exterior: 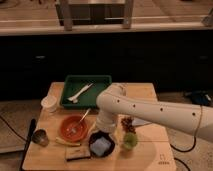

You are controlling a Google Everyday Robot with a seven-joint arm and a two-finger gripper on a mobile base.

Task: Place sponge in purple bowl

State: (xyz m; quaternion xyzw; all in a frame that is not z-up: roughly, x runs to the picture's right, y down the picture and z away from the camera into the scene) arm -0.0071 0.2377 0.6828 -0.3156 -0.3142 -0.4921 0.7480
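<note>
- The sponge (101, 146) — a pale blue, flat, soft-looking rectangle — lies inside the purple bowl (91, 144), resting on its bottom.
- The purple bowl is round and nearly black. It sits near the 6 o'clock edge of the table (150, 151).
- The orange bowl (67, 131) is at its 10 o'clock, and a tan-and-dark block (77, 153) is just beside it at 8 o'clock.
- The gripper (103, 131) hangs over the purple bowl's 12 o'clock rim — I cannot tell whether it is apart or together.
</note>
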